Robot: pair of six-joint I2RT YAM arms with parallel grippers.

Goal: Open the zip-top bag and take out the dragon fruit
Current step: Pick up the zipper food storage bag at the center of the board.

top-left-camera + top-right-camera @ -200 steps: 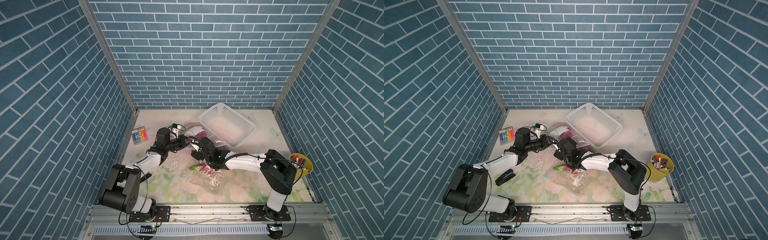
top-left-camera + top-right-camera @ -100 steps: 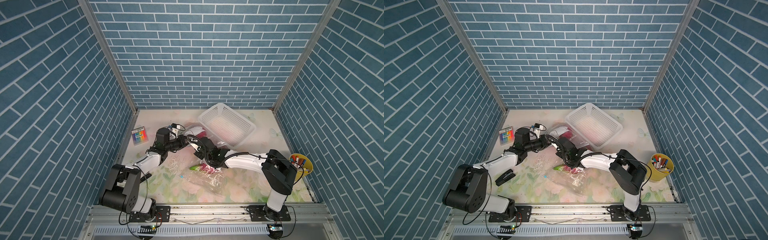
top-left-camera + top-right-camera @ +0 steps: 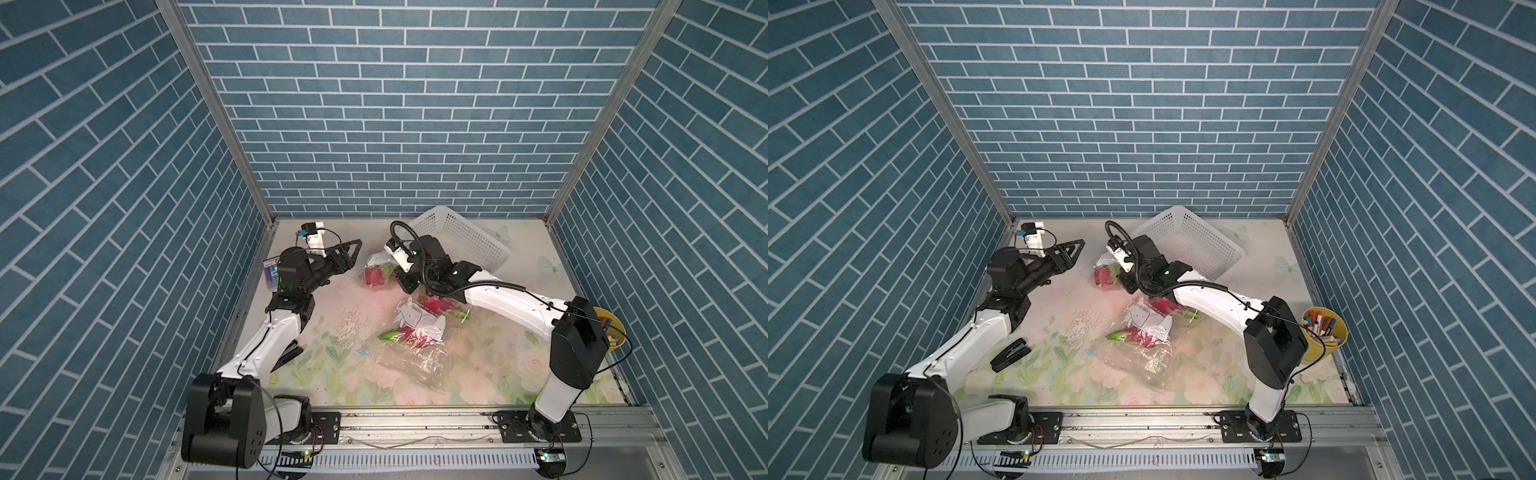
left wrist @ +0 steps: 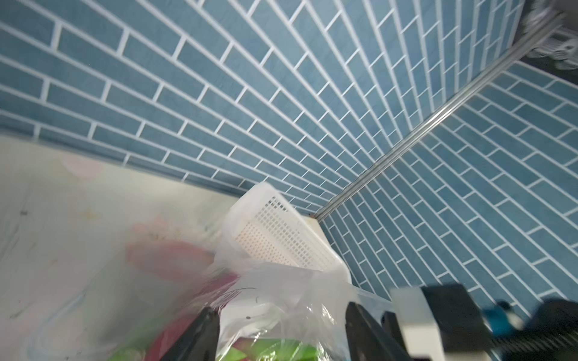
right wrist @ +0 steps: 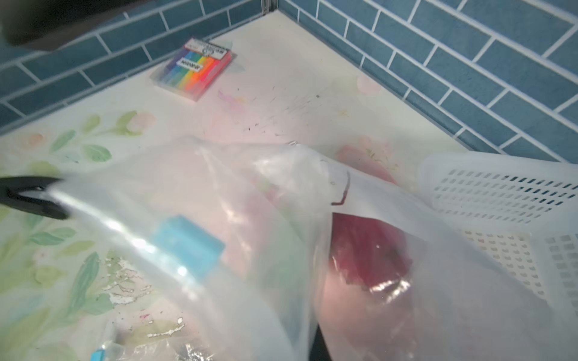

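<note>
Clear zip-top bag [image 3: 377, 262] with dragon fruit [image 3: 374, 276] pinched in right tool [image 3: 397, 279], left tool [image 3: 351, 257] wide

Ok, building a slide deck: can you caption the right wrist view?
Right wrist view: red dragon fruit inside a clear zip-top bag with blue slider, white basket alongside.

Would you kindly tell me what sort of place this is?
Probably a robot lab test booth, not a real room: blue brick-pattern wall panels on aluminium posts, a floral-print tabletop, and a metal mounting rail in front.
</note>
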